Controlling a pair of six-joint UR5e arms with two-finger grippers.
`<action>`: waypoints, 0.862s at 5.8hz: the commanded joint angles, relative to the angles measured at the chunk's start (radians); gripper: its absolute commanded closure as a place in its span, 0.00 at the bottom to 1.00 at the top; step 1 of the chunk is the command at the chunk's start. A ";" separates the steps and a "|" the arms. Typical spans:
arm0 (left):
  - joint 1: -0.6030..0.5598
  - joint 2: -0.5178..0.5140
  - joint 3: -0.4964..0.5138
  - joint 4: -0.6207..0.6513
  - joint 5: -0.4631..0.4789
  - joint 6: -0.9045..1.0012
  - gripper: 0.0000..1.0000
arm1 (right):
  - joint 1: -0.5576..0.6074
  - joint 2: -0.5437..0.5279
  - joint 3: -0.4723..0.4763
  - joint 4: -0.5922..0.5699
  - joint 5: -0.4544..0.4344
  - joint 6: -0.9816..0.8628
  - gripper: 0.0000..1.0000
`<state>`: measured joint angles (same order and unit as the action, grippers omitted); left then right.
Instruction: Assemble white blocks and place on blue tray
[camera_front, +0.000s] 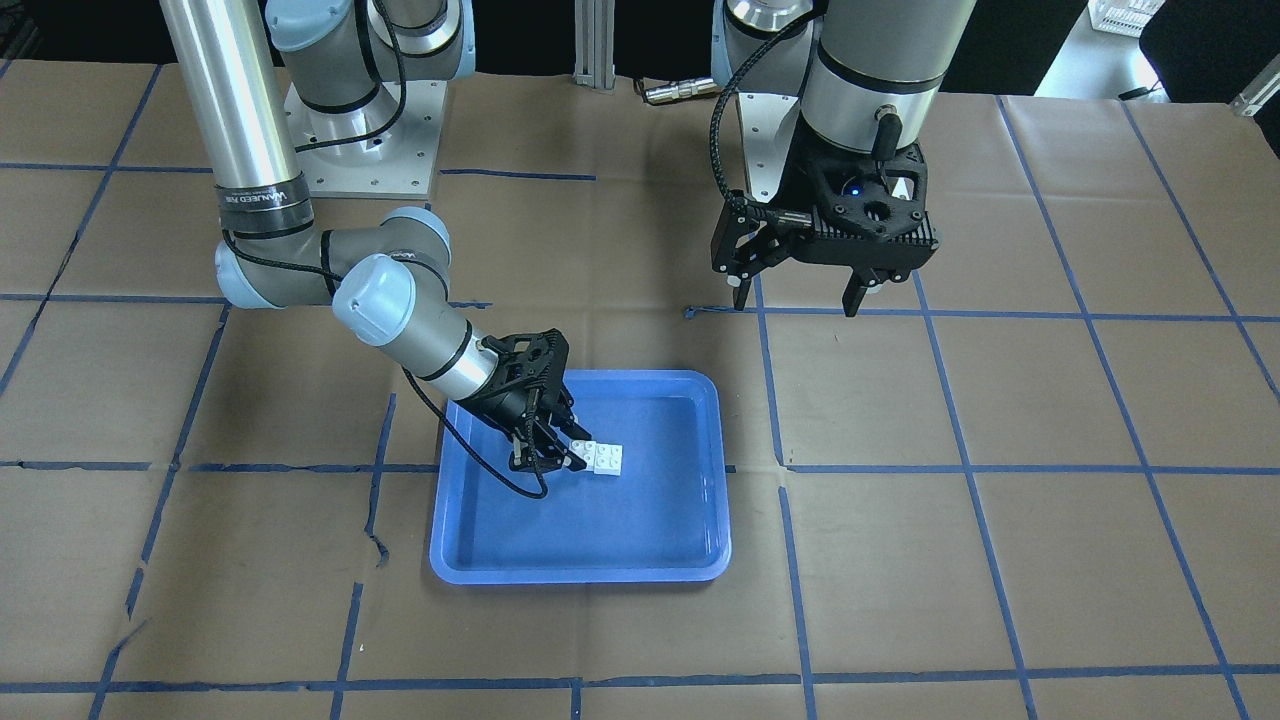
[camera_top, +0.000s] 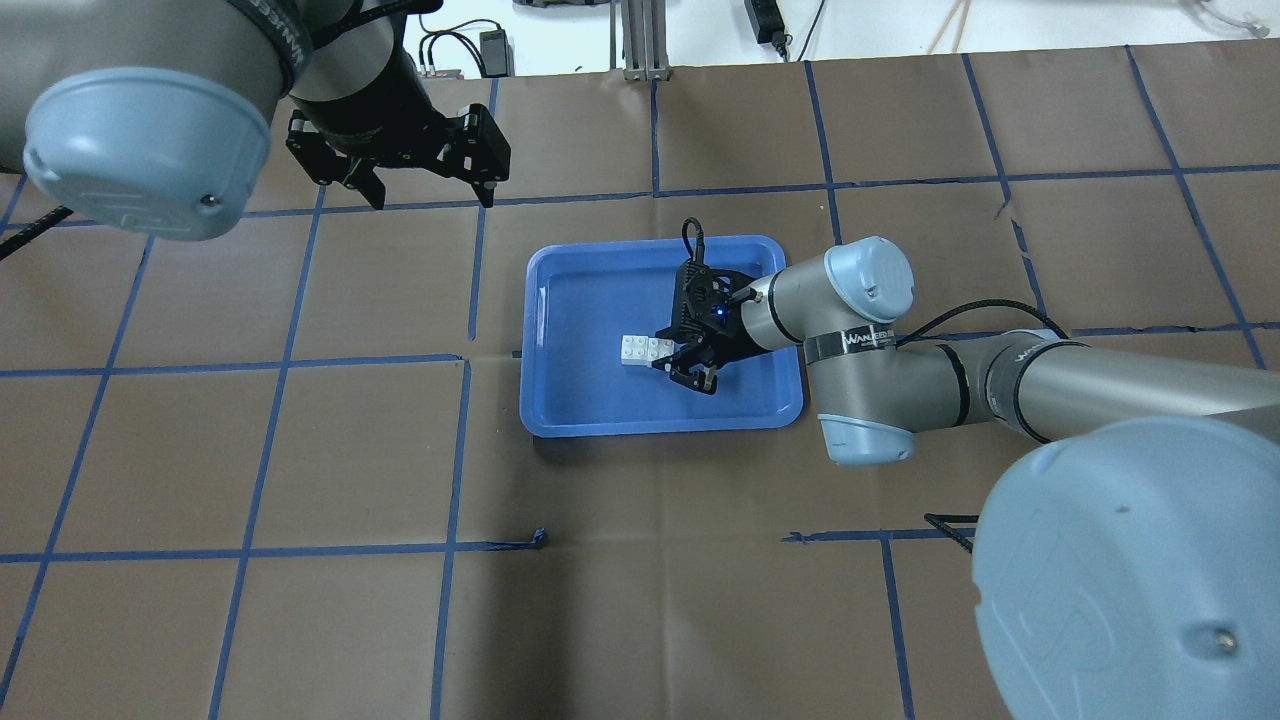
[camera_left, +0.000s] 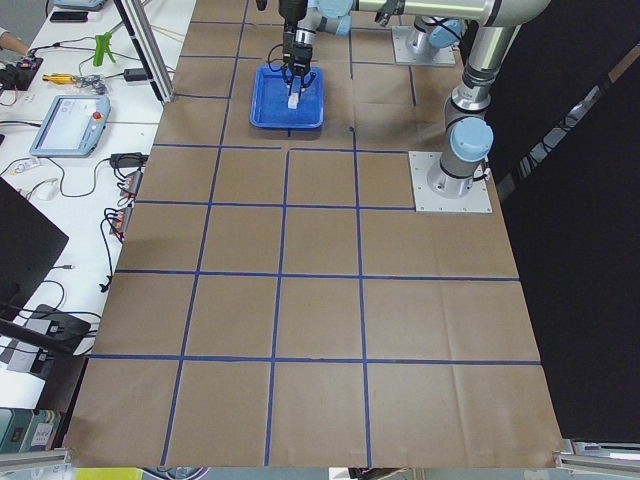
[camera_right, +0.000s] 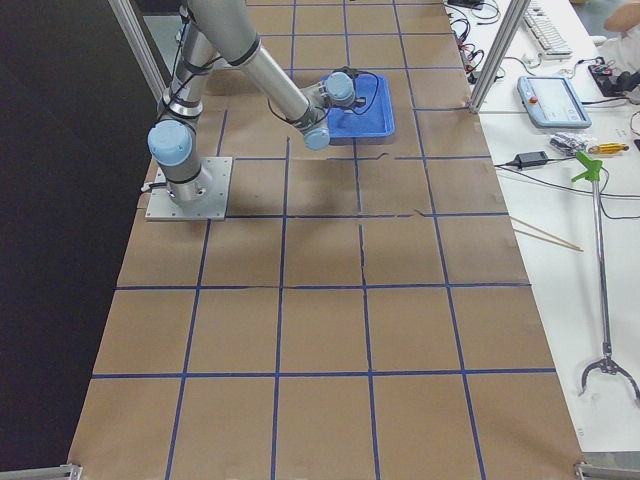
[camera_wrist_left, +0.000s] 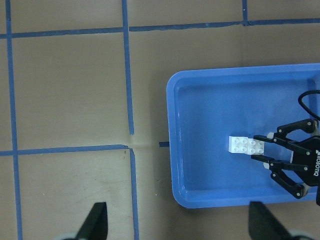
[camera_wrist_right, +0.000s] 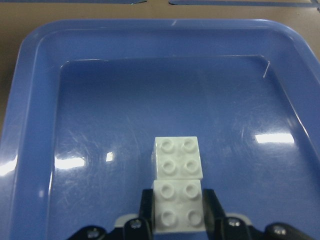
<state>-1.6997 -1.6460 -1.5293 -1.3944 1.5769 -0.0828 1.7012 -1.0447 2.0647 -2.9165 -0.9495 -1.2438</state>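
Observation:
The two white blocks (camera_front: 602, 457) lie joined end to end on the floor of the blue tray (camera_front: 620, 525). My right gripper (camera_front: 572, 456) reaches in low from the tray's side and is shut on the near block; in the right wrist view its fingers (camera_wrist_right: 210, 202) press both sides of the blocks (camera_wrist_right: 178, 172). The blocks also show in the overhead view (camera_top: 643, 349) and the left wrist view (camera_wrist_left: 245, 145). My left gripper (camera_front: 795, 302) hangs open and empty above the table beyond the tray (camera_top: 590, 400), well apart from it.
The table is covered in brown paper (camera_front: 1000, 560) with a grid of blue tape lines. The arm bases (camera_front: 365, 150) stand at the robot's edge. Benches with tools and a teach pendant (camera_left: 70, 125) line the far side.

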 joint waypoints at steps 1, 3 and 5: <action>0.000 0.000 0.000 0.000 0.000 -0.002 0.01 | 0.000 0.002 0.000 -0.001 0.000 0.001 0.53; 0.000 0.000 0.000 0.000 0.002 0.000 0.01 | 0.000 0.002 -0.005 -0.001 0.000 0.000 0.51; 0.000 0.000 0.000 0.000 0.000 0.000 0.01 | 0.000 0.002 -0.008 -0.001 0.000 0.000 0.51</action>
<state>-1.6997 -1.6460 -1.5294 -1.3944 1.5772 -0.0828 1.7012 -1.0431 2.0587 -2.9176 -0.9495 -1.2440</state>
